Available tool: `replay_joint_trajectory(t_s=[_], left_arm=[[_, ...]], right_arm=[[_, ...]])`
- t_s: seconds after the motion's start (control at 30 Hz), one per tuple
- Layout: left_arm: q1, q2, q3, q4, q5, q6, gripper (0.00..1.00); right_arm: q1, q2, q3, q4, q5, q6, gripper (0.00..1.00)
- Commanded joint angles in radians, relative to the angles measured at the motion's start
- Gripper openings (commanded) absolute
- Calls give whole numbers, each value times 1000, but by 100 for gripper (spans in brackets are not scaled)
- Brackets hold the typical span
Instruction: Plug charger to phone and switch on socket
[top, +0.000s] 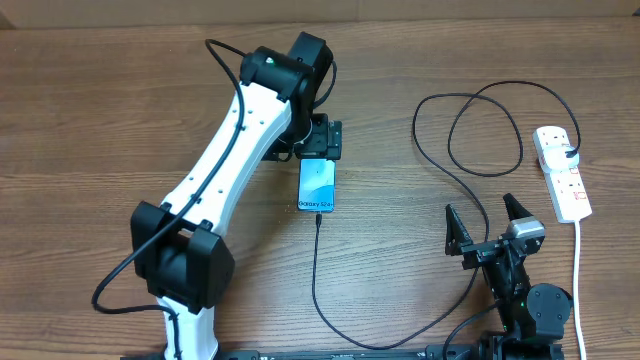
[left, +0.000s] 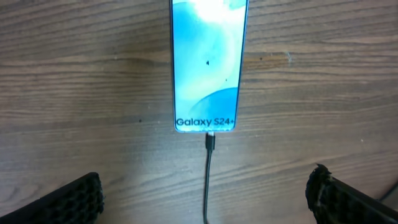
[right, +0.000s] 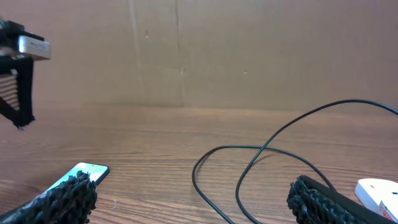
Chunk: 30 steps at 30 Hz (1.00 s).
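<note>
Phone (left: 209, 62) reads "Galaxy S24+", charger (left: 209, 162) plugged

Lighting: even, diffuse, from above — worktop (top: 90, 110) uniformly lit, shadows soft and short. Glare: phone (left: 208, 68) screen washed out white at its far end. Focus: fingers (left: 71, 202) below the phone soft — screen text sharp.

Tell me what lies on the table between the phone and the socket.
In the overhead view, only the charger lies there, its black cable looping between the phone and the socket.
</note>
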<state>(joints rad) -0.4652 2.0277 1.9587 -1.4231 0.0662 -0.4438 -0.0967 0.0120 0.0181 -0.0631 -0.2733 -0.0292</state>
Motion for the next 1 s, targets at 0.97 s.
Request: replay_joint_trajectory(t_s=[0.97], left_arm=[[-6,373,6,23,-42,-13,100]], right_arm=[[1,-9,-10,5,3,3,100]])
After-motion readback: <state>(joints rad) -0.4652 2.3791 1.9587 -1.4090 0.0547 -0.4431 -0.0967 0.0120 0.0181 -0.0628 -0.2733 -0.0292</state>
